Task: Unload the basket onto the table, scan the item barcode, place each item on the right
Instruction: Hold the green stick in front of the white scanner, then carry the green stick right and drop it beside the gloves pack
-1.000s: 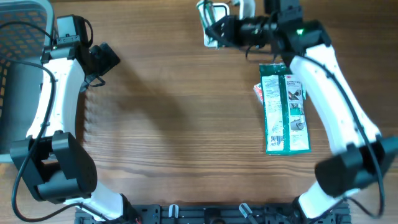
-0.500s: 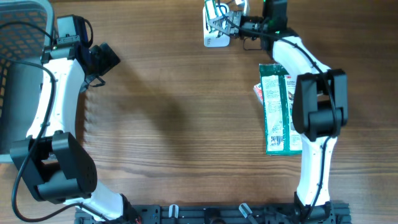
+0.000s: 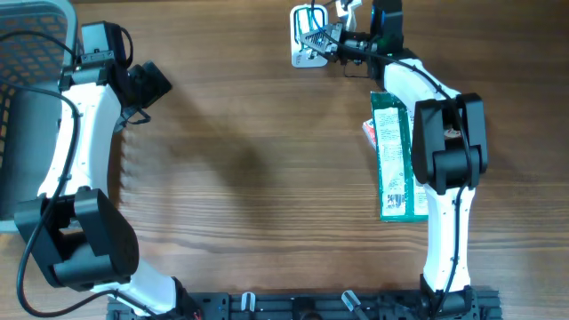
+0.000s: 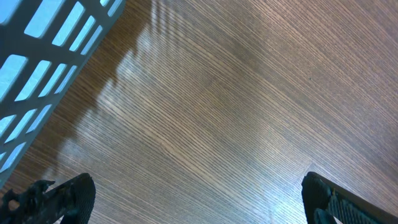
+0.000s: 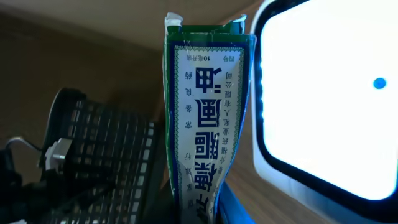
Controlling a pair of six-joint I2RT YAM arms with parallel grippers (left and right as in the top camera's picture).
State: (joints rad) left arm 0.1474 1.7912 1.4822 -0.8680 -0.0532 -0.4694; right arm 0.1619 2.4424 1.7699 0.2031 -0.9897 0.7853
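Observation:
My right gripper [image 3: 336, 42] is at the table's far edge, shut on a narrow green and white packet [image 5: 208, 118] printed with blue Chinese characters. In the right wrist view the packet stands upright out of the jaws of my right gripper [image 5: 214, 214], right beside the scanner's bright white window [image 5: 323, 93]. From overhead the packet [image 3: 318, 37] lies against the white scanner [image 3: 302, 59]. No barcode shows on the side I see. My left gripper [image 3: 153, 82] hangs over bare wood at the far left, open and holding nothing, one fingertip [image 4: 65, 196] at each bottom corner.
A long green package [image 3: 396, 160] lies flat on the table under my right forearm, with a small red and white item [image 3: 367, 131] at its left edge. A grey mesh basket [image 3: 31, 36] fills the far left corner and also shows as basket [image 4: 43, 43] and basket [image 5: 99, 162].
My right arm has swung in from the right and now runs straight up the table. The packet has shifted a little closer to the scanner. The left arm has not moved.

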